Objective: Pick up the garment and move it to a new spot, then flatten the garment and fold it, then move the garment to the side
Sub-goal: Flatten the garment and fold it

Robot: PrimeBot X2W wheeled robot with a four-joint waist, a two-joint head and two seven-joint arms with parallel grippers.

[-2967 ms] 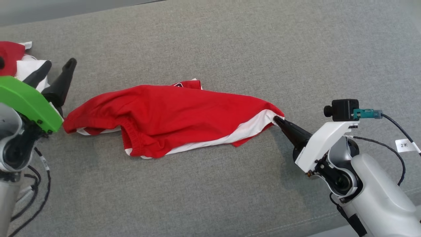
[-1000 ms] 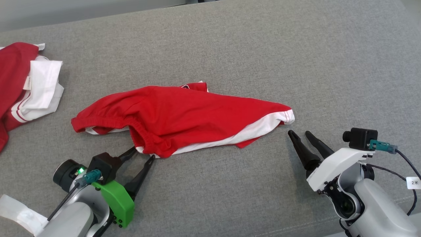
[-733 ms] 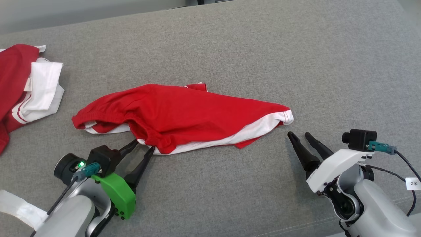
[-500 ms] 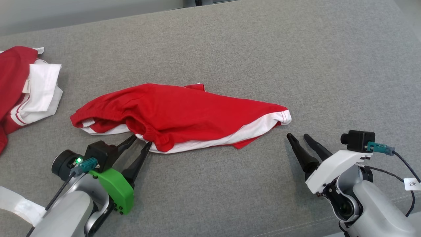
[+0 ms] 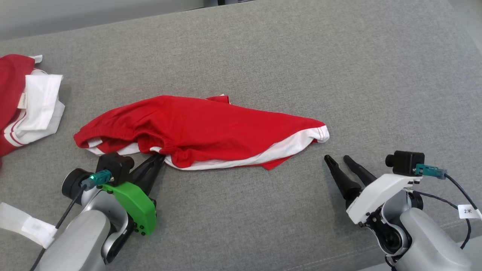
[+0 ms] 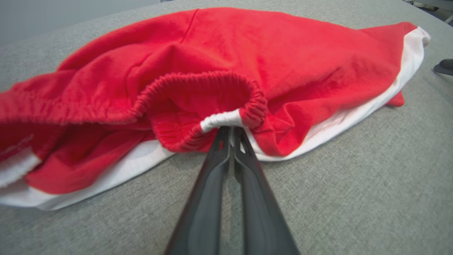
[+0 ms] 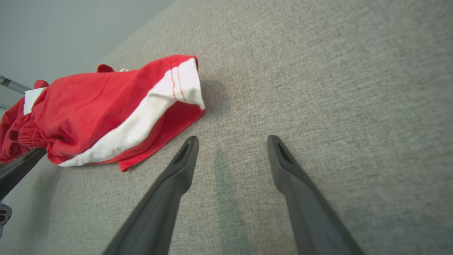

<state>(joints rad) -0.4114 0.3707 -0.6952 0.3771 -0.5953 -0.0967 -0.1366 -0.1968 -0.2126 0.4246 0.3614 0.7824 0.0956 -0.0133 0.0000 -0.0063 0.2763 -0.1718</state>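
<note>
The garment, red shorts with a white side stripe, lies crumpled lengthwise on the grey cushion. My left gripper sits at its near-left edge, the two dark fingers pressed together on the white end of the elastic waistband. In the left wrist view the gripper pinches that band at its tips, with the garment bulging behind. My right gripper stands open on the cushion, a short way below the garment's white right corner. The right wrist view has its fingers spread and the garment off to the left.
A second red and white garment lies bunched at the far left edge. Bare grey cushion stretches behind and to the right of the shorts. A pale wall runs along the back. A cable hangs by the right wrist.
My left gripper has slid forward to the waistband and its fingers have come together on it. The right arm has barely moved. The head view has shifted slightly.
</note>
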